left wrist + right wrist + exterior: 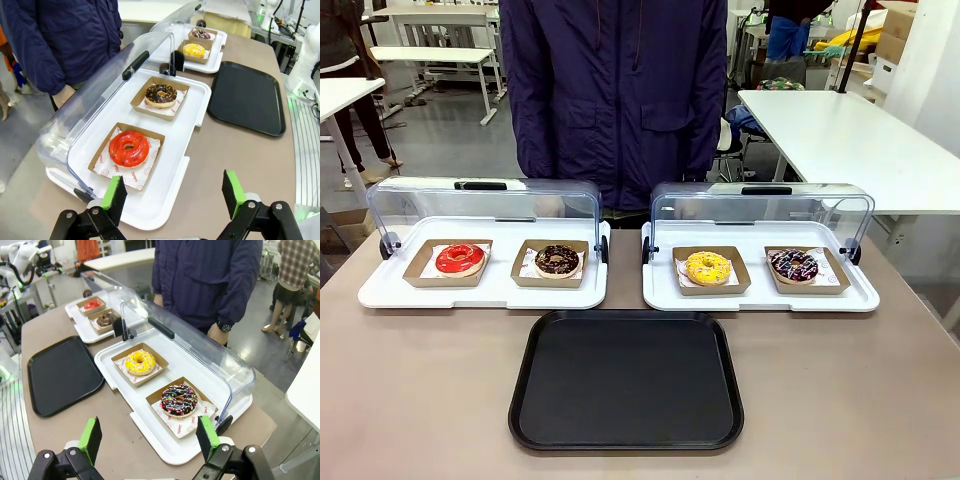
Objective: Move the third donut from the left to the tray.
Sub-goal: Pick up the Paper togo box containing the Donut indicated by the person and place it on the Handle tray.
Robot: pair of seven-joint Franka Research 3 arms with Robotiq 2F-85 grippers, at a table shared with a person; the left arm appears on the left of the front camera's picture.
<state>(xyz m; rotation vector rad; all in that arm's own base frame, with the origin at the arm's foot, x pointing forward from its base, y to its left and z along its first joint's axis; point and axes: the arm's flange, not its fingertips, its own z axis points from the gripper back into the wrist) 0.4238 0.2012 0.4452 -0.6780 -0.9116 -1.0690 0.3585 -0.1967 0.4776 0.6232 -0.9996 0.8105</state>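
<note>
Hovering over the bench [410,400], the right hand [149,435] is held with its green pads spread wide and nothing between them, ready, it seems, to be lowered around something. The left hand [172,192] is held the same way, spread and empty, above the other end.

Just beyond the right hand, the yellow donut [139,362] is seated in its cardboard holder [159,371]. It lies in the left place of the right white tray [760,297], beside a sprinkled chocolate donut [793,264]. The clear lid [760,205] is tipped back toward the person [615,90], so the donut is left open to a reach from the robot's side.

The black tray [625,400] is laid bare on the bench, just in front of both white trays, so only a short carry would be needed. The right hand is judged better placed for the pick, which has not yet been made.
</note>
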